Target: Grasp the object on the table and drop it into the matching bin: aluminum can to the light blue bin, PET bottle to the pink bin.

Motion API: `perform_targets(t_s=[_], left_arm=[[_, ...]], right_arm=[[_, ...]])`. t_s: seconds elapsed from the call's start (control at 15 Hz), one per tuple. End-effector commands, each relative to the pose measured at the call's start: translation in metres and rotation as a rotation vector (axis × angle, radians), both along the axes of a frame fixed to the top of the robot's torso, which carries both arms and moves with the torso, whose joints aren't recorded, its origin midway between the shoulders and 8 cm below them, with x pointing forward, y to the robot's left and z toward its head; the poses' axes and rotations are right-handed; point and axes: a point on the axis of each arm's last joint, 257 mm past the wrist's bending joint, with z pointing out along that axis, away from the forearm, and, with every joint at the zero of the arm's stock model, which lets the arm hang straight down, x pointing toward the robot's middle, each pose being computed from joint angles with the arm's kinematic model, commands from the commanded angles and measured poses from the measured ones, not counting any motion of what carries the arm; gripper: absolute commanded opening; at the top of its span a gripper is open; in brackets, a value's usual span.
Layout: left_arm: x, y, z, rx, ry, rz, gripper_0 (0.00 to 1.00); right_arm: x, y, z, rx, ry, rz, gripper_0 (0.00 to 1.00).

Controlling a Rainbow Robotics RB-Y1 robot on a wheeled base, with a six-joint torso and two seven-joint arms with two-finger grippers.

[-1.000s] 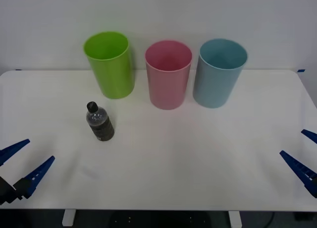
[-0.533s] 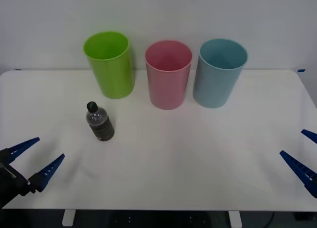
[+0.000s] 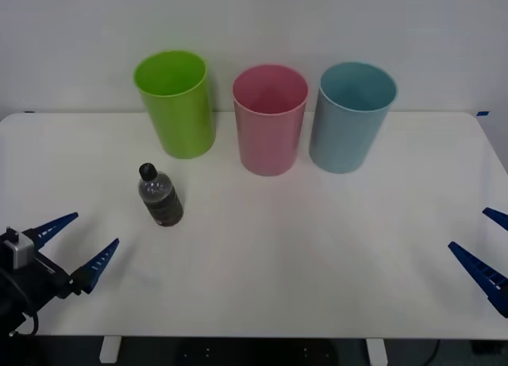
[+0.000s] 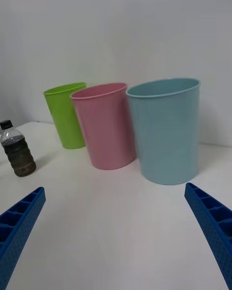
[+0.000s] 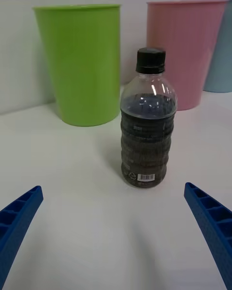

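Desk (image 3: 317,247): white, wide, rounded corners. Three tall tapered bins stood upright in a row along its far side, close together but apart: lime green bin (image 3: 176,104) toward the robot's left, pink bin (image 3: 270,118) in the middle, light blue bin (image 3: 351,116) toward the right.

PET bottle (image 3: 160,196) stood upright on the desk, black cap on, dark brown body, in front of the green bin and a little left of it, touching none of the bins. Much shorter than any of them.

Left pincer (image 3: 78,241) was over the near left part of the desk, fingers spread wide with nothing between them, pointed toward the bottle and short of it. In the left wrist view the bottle (image 5: 147,121) sat right of centre between the two blue fingers (image 5: 19,217), green and pink bins behind it.

Right pincer (image 3: 487,247) sat at the near right edge of the desk, also spread wide and empty, well apart from the bottle.
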Motion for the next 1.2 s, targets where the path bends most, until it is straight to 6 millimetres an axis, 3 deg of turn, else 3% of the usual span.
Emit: perform_targets(t_s=[0.07, 0.67, 1.2], left_arm=[[0.019, -0.006, -0.01, 0.001, 0.003, 0.03, 1.0], [0.048, -0.056, -0.018, -0.061, 0.004, 0.058, 1.0], [0.074, -0.081, -0.025, -0.076, 0.023, 0.048, 1.0]], right_arm=[[0.0, 0.0, 0.0, 0.0, 0.0, 0.0, 1.0], [0.0, 0.0, 0.0, 0.0, 0.0, 0.0, 1.0], [0.0, 0.0, 0.0, 0.0, 0.0, 0.0, 1.0]])
